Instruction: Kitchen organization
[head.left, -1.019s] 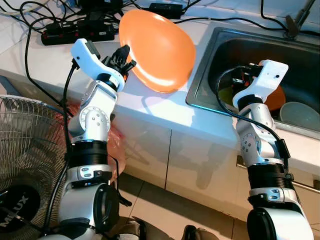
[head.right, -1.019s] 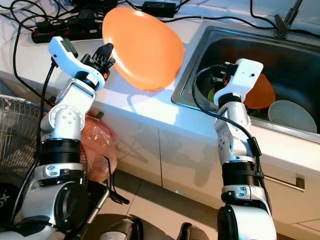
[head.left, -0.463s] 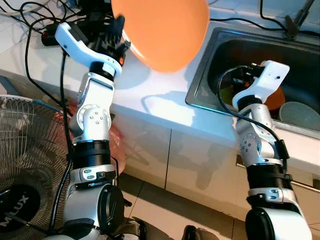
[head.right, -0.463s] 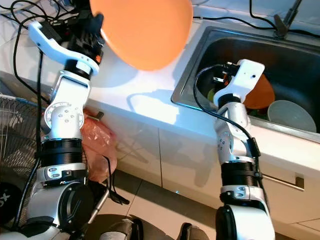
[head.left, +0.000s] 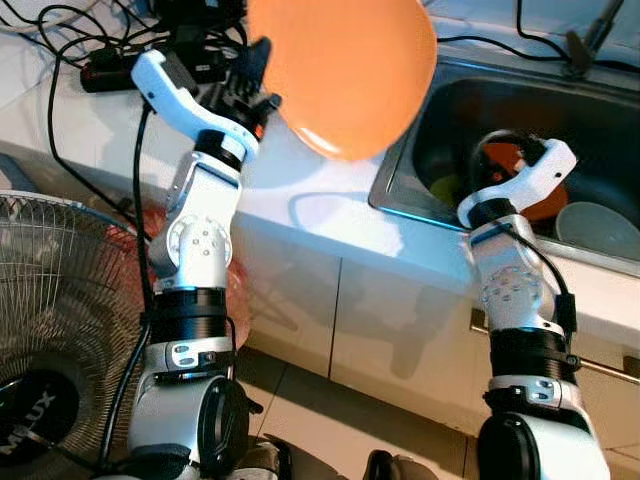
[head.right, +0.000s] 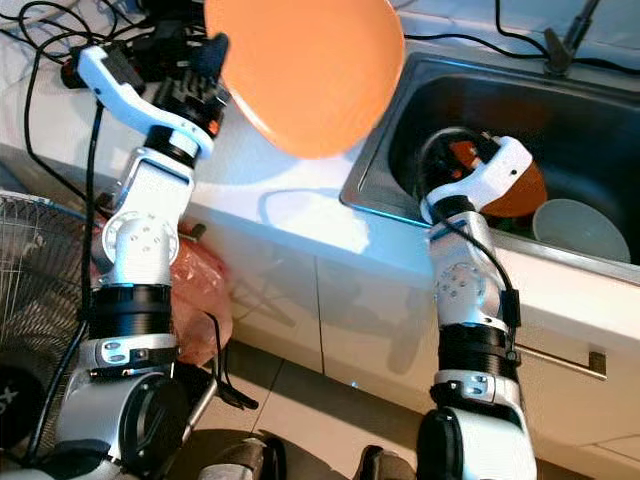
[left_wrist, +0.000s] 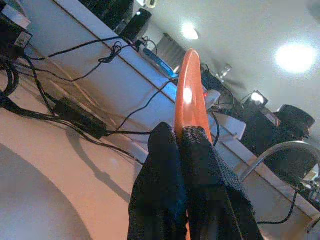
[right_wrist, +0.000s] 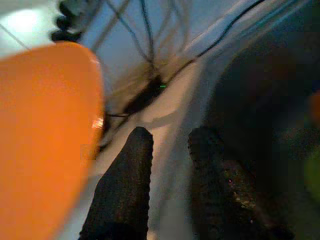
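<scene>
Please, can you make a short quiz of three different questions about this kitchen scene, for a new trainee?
1. True or false: the left gripper holds the orange plate by its rim, above the counter.
2. Which stands in the sink? A) white bowl B) kettle C) pan
3. Fill in: the right gripper has its fingers ____.

Key: 1 true; 2 A; 3 open.
</scene>
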